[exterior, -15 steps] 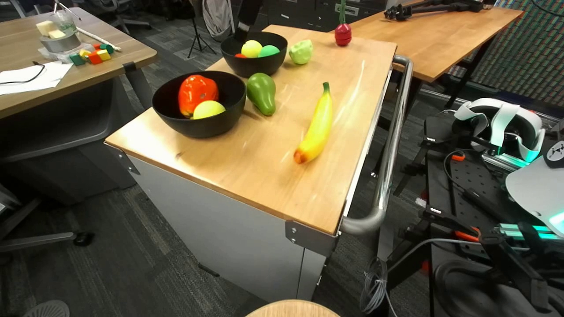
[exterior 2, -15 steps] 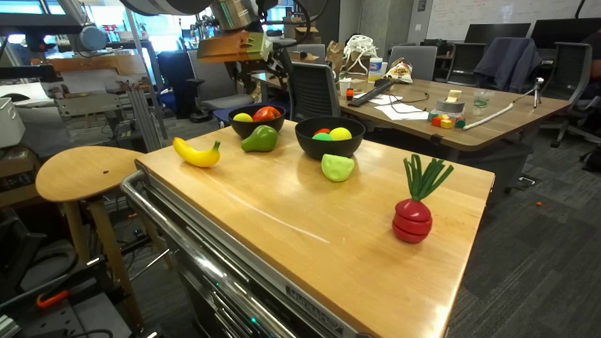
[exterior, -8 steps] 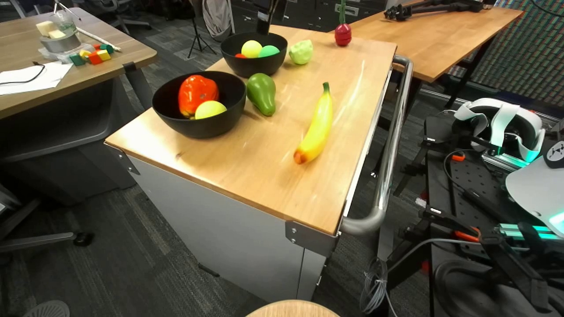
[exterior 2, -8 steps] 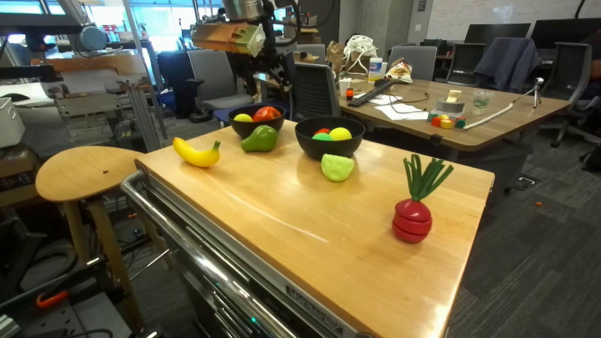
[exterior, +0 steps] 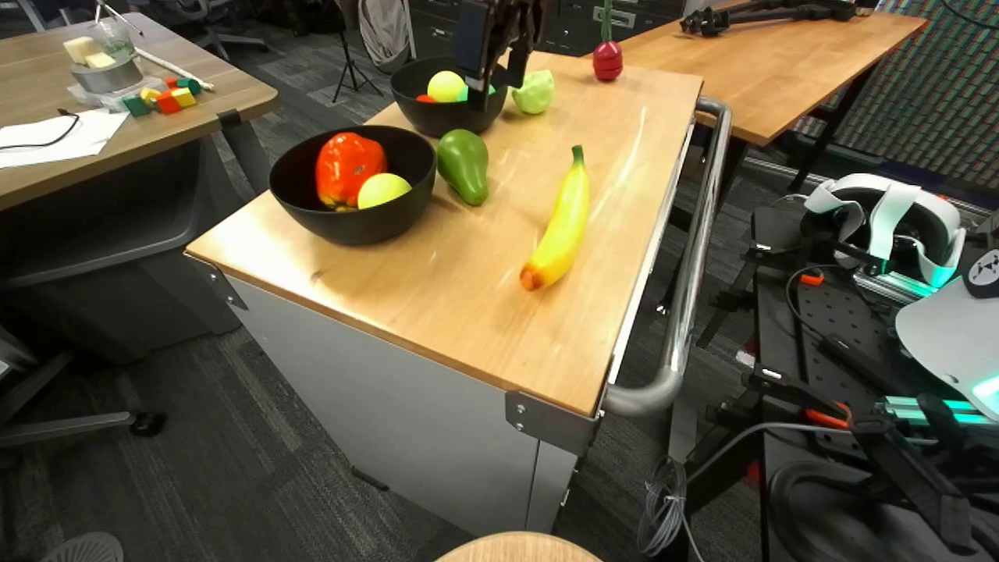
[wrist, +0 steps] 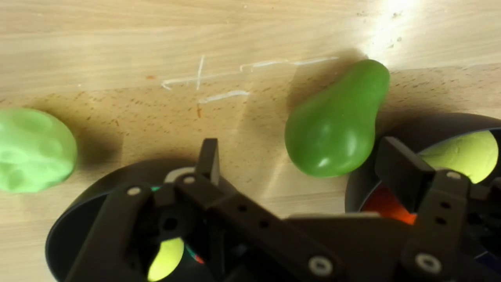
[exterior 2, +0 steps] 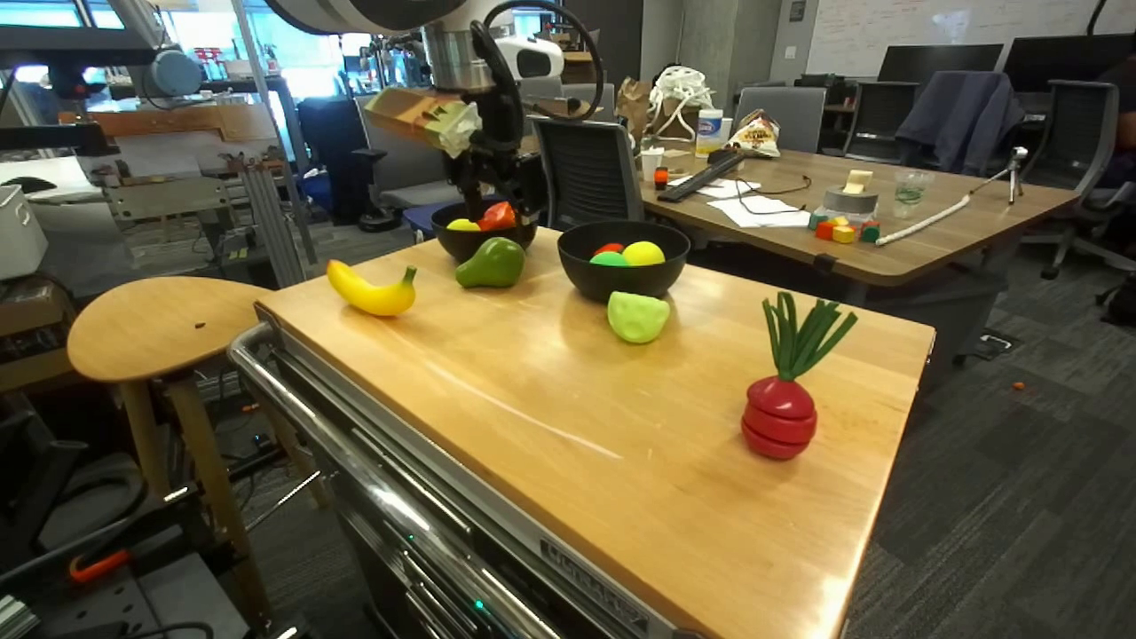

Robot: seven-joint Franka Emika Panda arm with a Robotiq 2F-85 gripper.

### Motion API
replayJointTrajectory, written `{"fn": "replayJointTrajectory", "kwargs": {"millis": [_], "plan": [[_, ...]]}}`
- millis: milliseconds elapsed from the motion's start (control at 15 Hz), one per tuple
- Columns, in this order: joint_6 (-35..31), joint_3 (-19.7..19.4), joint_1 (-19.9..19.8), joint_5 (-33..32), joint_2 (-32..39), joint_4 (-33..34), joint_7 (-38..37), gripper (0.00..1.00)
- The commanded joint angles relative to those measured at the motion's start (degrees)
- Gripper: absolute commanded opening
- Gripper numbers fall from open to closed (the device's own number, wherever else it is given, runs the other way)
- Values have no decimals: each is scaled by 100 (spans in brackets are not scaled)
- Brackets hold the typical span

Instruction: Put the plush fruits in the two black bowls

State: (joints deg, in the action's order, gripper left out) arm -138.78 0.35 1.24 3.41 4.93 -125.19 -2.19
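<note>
My gripper (wrist: pixel 306 162) hangs above the table between the two black bowls, its fingers wide apart with nothing held. Below that gap lies a green pear-shaped fruit (wrist: pixel 332 125), touching or close beside a black bowl (exterior: pixel 343 226). That bowl holds a red fruit (exterior: pixel 347 165) and a yellow one (exterior: pixel 384 190). Inside the farther black bowl (exterior: pixel 429 117) are a yellow fruit (exterior 2: pixel 643 254), a green one (exterior 2: pixel 610 259) and a red one, partly hidden. On the bare wood lie a banana (exterior: pixel 558 226), a pale green piece (exterior 2: pixel 638 317) and a red, leafy-topped vegetable (exterior 2: pixel 778 417).
The wooden cart top (exterior 2: pixel 532 382) has a metal rail (exterior: pixel 691 273) along one side. A round stool (exterior 2: pixel 151 324) stands near one end. Another table (exterior 2: pixel 958 213) with papers, blocks and tape is beyond the bowls.
My gripper has come down and moved from behind the farther bowl to over the space by the green pear-shaped fruit. The yellow fruit in the nearer bowl has shifted slightly.
</note>
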Motion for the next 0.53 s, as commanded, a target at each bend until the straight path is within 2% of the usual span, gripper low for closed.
{"fn": "replayJointTrajectory", "kwargs": {"millis": [0,467], "plan": [[-75,32,29,-78,198,101,-277,100],[-669,126,39,43,588,78,-46,100]]}}
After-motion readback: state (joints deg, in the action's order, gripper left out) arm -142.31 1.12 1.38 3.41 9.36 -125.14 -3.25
